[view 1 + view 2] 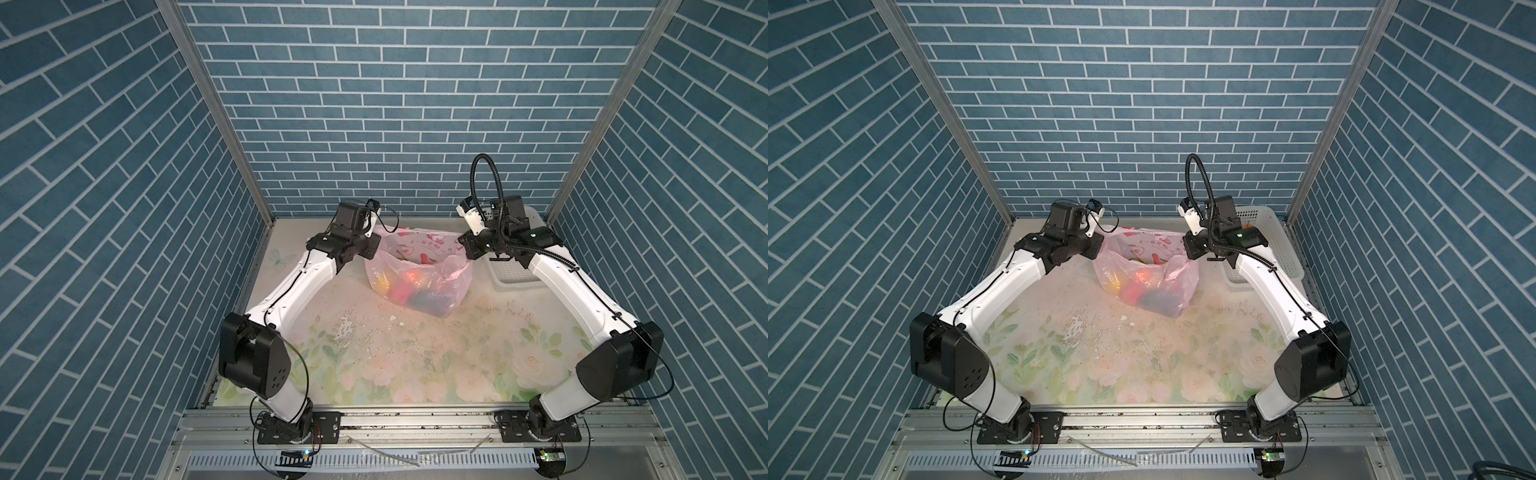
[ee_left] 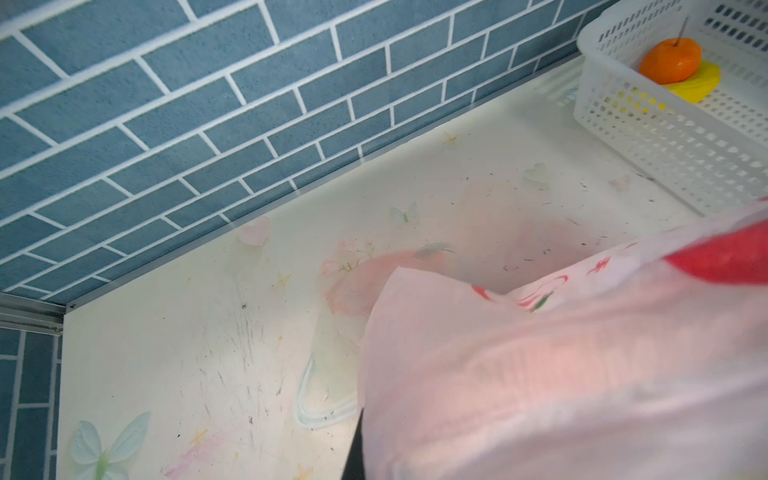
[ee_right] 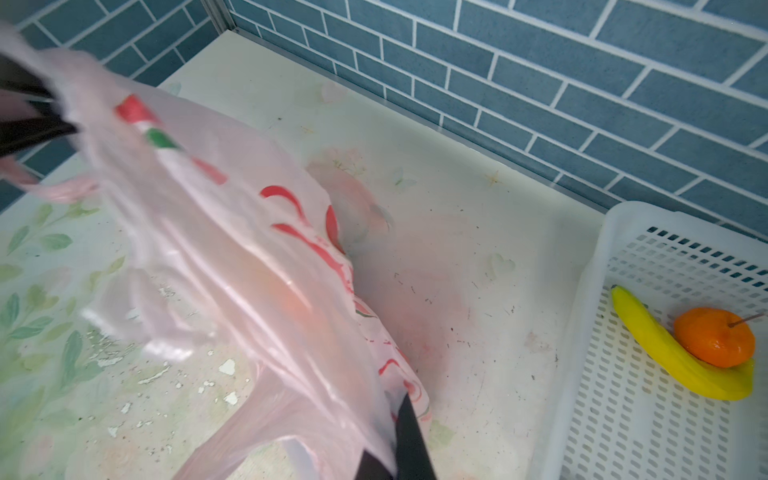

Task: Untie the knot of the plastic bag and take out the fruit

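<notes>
Your left pincer [image 1: 374,249] and right pincer [image 1: 466,251] are each clamped on opposite rims of the plastic bag [image 1: 415,286], upper middle of the frame. Spread gently and evenly, so the mouth gapes above the fruit [image 1: 409,276] without tearing.

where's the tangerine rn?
The tangerine sits in the white basket at the far right corner of the table. It rests against the banana, as both wrist views show.
</notes>
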Robot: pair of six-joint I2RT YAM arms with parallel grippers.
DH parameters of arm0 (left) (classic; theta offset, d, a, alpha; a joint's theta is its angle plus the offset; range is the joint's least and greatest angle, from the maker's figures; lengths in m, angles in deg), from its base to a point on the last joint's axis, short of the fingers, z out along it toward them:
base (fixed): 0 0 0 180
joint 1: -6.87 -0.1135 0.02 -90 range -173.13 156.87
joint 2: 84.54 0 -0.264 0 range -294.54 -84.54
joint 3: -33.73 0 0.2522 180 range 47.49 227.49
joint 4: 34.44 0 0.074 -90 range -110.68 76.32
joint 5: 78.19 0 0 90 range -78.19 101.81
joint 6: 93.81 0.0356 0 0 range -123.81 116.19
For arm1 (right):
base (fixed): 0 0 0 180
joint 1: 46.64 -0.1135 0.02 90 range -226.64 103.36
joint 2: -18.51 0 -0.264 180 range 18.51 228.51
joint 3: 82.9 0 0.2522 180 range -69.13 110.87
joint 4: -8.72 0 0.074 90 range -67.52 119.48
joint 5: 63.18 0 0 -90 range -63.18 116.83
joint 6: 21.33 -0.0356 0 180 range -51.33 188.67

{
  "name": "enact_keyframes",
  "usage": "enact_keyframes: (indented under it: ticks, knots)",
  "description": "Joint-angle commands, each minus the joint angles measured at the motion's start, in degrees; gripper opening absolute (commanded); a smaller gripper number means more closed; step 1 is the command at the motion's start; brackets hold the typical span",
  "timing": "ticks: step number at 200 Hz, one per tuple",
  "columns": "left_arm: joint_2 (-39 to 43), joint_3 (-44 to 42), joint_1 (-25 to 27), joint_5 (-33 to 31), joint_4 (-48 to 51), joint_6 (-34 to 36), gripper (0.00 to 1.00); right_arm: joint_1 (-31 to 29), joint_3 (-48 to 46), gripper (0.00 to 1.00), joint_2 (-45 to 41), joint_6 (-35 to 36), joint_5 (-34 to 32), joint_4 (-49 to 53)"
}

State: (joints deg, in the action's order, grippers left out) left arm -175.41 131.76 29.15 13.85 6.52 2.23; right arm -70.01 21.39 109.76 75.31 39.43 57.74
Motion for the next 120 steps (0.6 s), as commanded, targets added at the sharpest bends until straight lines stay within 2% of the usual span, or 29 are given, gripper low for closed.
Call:
enact_keyframes:
  ticks: [1, 40, 61, 74, 89, 107, 120]
  knots:
    - [4.7, -1.2, -0.5, 7.5, 4.1, -0.2, 0.00, 1.6, 5.4, 0.00, 2.8, 3.6, 0.0, 0.2]
    - [10.9, -5.2, -0.4, 16.5, 4.0, -3.2, 0.00, 2.0, 10.7, 0.00, 7.2, 4.4, 2.6, 1.0]
    - [12.8, -8.0, -0.4, 19.1, 2.6, -6.3, 0.00, 2.0, 13.4, 0.00, 9.9, 4.6, 4.0, 4.8]
    - [12.7, -9.2, -0.4, 20.2, 2.3, -7.5, 0.00, 2.0, 16.6, 0.28, 11.0, 4.5, 6.3, 8.8]
    - [12.9, -10.0, -0.4, 20.4, 1.6, -9.0, 0.00, 2.0, 20.1, 0.49, 10.5, 3.5, 9.8, 13.3]
    - [13.3, -9.7, -0.3, 20.0, 1.3, -9.7, 0.00, 1.3, 21.8, 0.60, 8.3, 1.5, 13.5, 16.6]
    - [13.4, -9.0, -0.3, 19.6, 1.7, -9.6, 0.00, -0.3, 21.0, 0.63, 6.1, 0.8, 14.1, 17.6]
